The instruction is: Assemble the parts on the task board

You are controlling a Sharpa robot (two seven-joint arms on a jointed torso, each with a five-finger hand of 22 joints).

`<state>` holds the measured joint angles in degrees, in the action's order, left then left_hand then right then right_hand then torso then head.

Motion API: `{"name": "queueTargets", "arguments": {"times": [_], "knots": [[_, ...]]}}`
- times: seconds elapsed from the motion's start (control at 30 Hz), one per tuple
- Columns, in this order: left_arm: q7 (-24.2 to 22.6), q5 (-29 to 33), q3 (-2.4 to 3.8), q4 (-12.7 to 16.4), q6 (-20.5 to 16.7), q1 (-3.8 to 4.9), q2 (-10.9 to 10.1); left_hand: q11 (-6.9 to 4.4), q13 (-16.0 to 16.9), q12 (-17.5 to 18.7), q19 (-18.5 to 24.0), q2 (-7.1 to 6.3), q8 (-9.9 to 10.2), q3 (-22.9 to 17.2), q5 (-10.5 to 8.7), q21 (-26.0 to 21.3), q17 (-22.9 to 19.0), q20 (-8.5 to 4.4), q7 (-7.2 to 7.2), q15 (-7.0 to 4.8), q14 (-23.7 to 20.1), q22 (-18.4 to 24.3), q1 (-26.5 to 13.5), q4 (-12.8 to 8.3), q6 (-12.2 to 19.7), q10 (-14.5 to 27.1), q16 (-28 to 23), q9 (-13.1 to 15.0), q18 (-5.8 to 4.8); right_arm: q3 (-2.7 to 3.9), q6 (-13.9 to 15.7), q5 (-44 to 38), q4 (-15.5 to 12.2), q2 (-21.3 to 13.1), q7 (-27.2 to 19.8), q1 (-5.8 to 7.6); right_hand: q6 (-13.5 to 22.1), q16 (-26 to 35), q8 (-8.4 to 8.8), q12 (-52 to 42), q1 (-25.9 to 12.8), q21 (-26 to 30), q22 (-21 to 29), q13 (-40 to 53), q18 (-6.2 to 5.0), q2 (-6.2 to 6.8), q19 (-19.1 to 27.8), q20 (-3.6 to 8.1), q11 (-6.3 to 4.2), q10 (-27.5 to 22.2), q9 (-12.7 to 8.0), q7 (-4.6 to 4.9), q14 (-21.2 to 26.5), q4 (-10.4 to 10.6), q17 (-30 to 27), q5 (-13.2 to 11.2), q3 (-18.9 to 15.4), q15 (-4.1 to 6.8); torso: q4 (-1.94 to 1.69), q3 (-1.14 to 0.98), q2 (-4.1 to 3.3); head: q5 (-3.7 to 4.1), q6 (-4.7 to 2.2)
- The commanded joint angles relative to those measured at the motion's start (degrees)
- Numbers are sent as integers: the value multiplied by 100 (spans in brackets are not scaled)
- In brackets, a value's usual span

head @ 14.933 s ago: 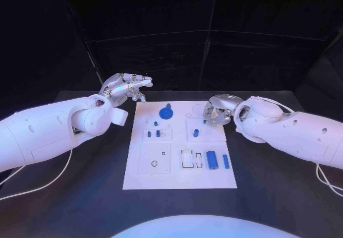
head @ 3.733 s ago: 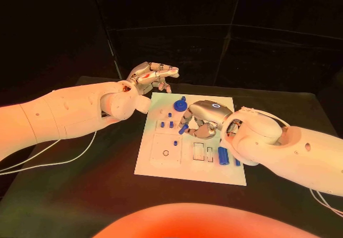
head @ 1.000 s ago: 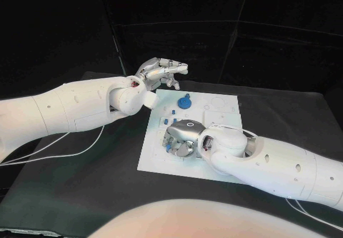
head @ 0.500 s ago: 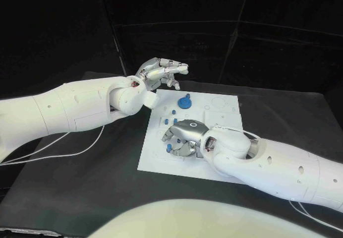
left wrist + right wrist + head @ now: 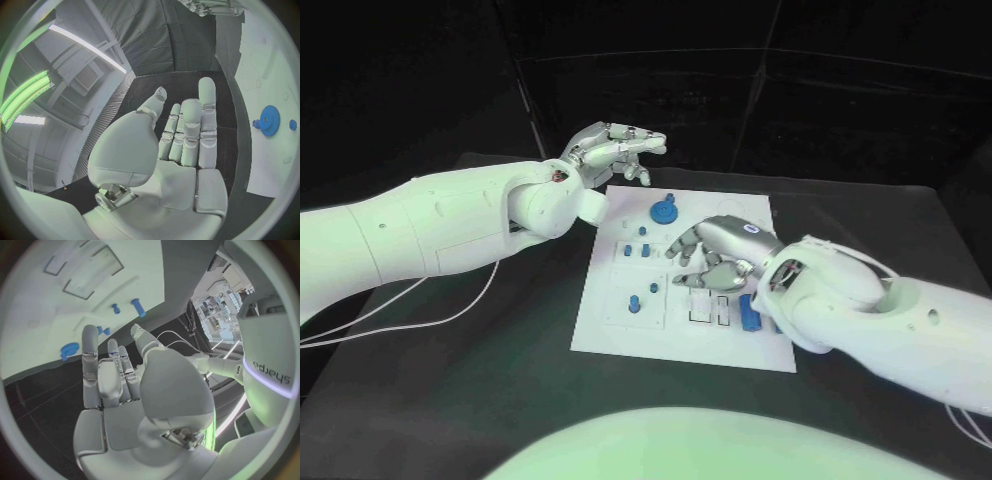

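Observation:
The white task board (image 5: 635, 335) lies in the middle of the black table. A blue gear (image 5: 664, 211) stands at its far side, with small blue pegs (image 5: 638, 249) just nearer. Two small blue parts (image 5: 645, 294) sit in the near-left plate, and a blue cylinder (image 5: 750, 318) lies at the near right. My right hand (image 5: 717, 256) hovers over the board's middle, fingers spread and holding nothing. Its wrist view shows the straight fingers (image 5: 106, 375) below the board (image 5: 37, 330) and pegs (image 5: 137, 307). My left hand (image 5: 612, 150) hangs off the board's far-left corner, empty (image 5: 184, 145), with the gear (image 5: 270, 120) beside it.
Two rectangular slots (image 5: 708, 308) open in the board beside the cylinder. White cables (image 5: 444, 315) trail over the black table under my left arm. Black curtains close off the back.
My right hand has drawn back from the board's near-left plate toward the middle and spread its fingers; a blue part now sits uncovered there. The left hand has barely moved.

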<state>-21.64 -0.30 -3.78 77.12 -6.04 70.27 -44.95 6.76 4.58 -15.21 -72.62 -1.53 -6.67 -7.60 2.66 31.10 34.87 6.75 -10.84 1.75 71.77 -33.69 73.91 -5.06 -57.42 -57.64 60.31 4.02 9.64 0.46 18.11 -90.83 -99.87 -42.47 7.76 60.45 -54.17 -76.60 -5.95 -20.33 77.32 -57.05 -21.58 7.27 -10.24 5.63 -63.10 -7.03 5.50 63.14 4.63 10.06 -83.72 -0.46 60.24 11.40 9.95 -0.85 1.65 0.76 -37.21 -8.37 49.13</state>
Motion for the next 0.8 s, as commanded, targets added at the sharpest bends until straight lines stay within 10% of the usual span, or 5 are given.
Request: {"name": "queueTargets", "arguments": {"times": [0.03, 0.1, 0.37, 0.8], "knots": [[-21, 16, 2, 3, 70, 10, -8, 15, 8, -13, -1, 41, -38, 45, 2, -39, -6, 32, -10, -4, -54, 6, 35, 0, 32, 36, -20, -2, 64, 36, 349, 1401, -114, -365, 235, 124, -234, -283, -123, -834, -172, -204, -211, 442, -36, -57, -227, 161, -258, 1083, 34, -198, -215, 171, 512, -151, -130, 201, 26, 9, 30, 151, -59], [-19, 16, 0, 1, 69, 10, -14, 15, 8, -13, -1, 41, -38, 45, 2, -39, -6, 32, -10, -4, -54, 6, 35, 0, 32, 36, -20, -2, 64, 54, 256, 1621, -177, -645, 479, 182, -292, -471, -194, -1772, -289, -435, -574, 1410, 31, -59, -455, 315, -366, 1200, 34, -270, -300, 321, 857, -162, -300, 309, 45, 19, 53, 236, -73], [-44, 16, -9, -4, 84, 8, -19, 15, 8, -13, -1, 41, -38, 45, 2, -39, -6, 32, -10, -4, -54, 6, 35, 0, 32, 36, -20, -2, 64, 59, -30, 1827, -269, -1197, 1278, 217, -137, -1004, -597, -5614, -567, -745, -1132, 6125, 116, -165, -723, 340, -353, 1853, 75, -310, -460, 961, 2023, 373, -1038, 295, 112, 26, 80, 444, -80], [-22, 15, -25, 15, 121, 7, -59, 17, 9, -30, 1, 50, -48, 83, 3, -51, -20, 35, -13, -1, -66, 16, 33, 12, 41, 50, -16, -1, 64, -64, -287, 1167, -327, -1343, 1983, -232, 30, -1208, -1024, -6266, -580, -966, -1557, 7135, 185, -301, -921, 315, -335, 2130, 127, -313, -548, 1543, 2566, 369, -1591, 292, 118, 22, 82, 603, -69]]}}
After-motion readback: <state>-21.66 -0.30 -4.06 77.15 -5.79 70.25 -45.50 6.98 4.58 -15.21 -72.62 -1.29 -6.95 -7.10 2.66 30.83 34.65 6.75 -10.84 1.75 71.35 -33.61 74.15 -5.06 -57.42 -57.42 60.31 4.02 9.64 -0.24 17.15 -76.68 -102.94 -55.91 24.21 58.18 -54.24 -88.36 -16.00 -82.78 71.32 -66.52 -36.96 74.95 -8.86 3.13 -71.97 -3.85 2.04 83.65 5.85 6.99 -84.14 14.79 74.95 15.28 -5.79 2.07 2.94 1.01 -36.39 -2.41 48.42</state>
